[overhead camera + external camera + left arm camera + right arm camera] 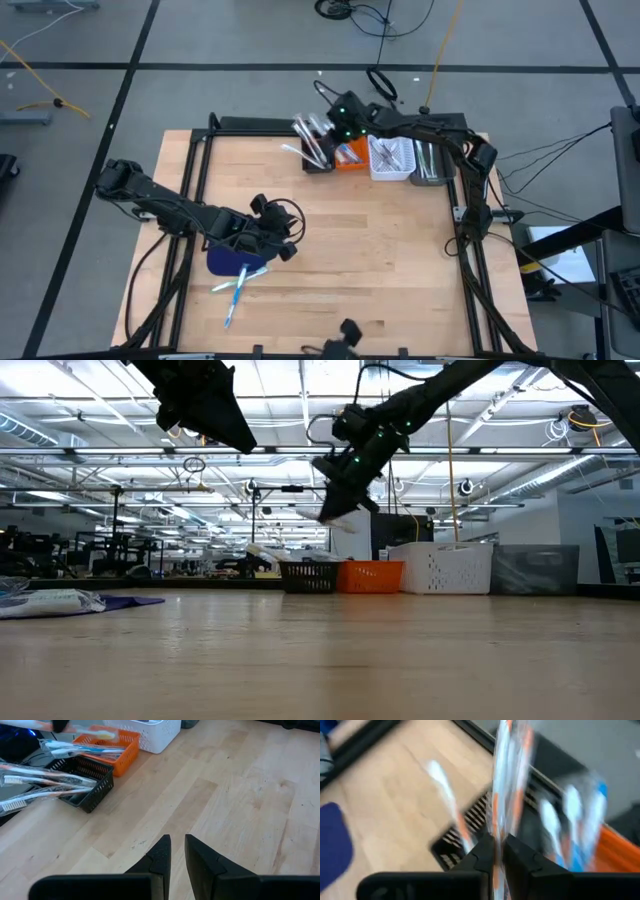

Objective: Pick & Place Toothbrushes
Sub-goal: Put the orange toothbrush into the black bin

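Observation:
My right gripper (pixel 343 127) hangs over the black bin (pixel 316 158) and the orange bin (pixel 350 156) at the far edge, shut on a white, orange and blue toothbrush (pixel 506 780). Several toothbrushes (pixel 45 782) lean out of the black bin, and others (pixel 85 750) lie in the orange bin. Two or three toothbrushes (pixel 238 282) lie on and beside the dark blue mat (pixel 222 262) at the near left. My left gripper (pixel 177 845) hovers above bare wood beyond the mat's far right side (pixel 268 238), empty, with a narrow gap between its fingers. My right gripper pinches the toothbrush (pixel 499 827) between its two fingers. The toothbrush runs on forward past the fingertips. In the low view it sticks out slanting below the gripper (pixel 335 518), lifted clear above the bins. Which part of it the fingers hold is blurred.
A white bin (pixel 390 160) and a grey bin (pixel 432 165) stand to the right of the orange one. A black frame (pixel 200 160) runs along the table's edges. Bare wood (pixel 380 250) lies between the mat and the bins.

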